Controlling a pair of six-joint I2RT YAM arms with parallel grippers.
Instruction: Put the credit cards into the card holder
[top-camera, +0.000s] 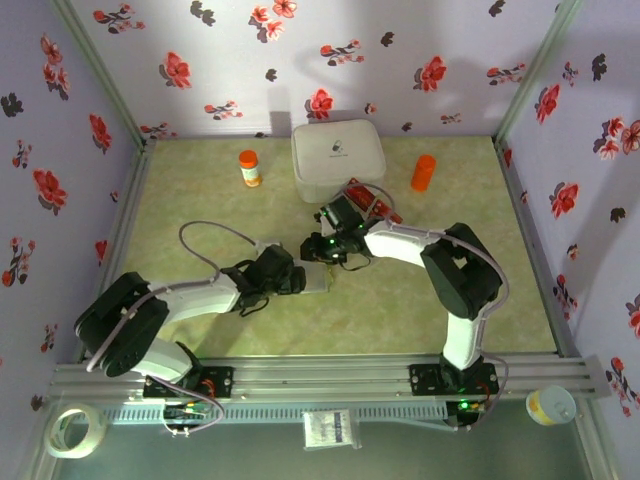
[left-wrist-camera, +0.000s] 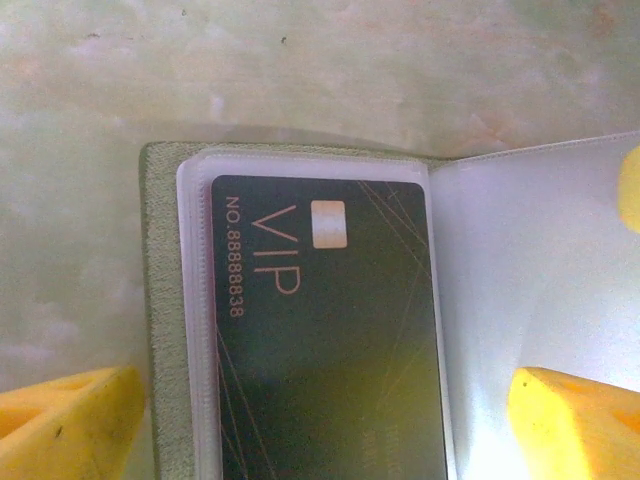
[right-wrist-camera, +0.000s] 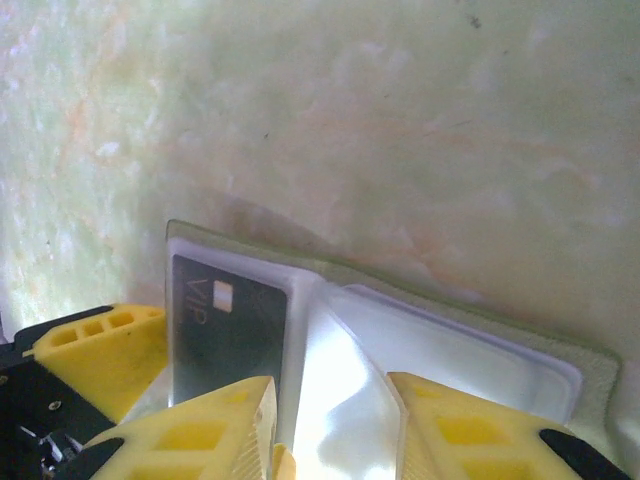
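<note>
yellow left gripper (left-wrist-camera: 320, 385) spread wide astride olive card holder (left-wrist-camera: 165, 300); glossy dark card (left-wrist-camera: 340, 280) in clear sleeve (left-wrist-camera: 530, 260); right gripper (right-wrist-camera: 330, 385): part open at the holder's edge; white box (top-camera: 338, 158) behind.

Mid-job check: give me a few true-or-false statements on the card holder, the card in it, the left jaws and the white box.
1. A dark grey-black glossy card printed VIP sits in a clear sleeve of the small olive-green folding card holder. True.
2. That card holder is folded shut. False: it lies open, with its pale inside showing.
3. The left gripper has its jaws spread wide over the open holder. True.
4. The big white rounded box stands at the near edge by the arm bases. False: it stands at the far side, by the flowered back wall.
</note>
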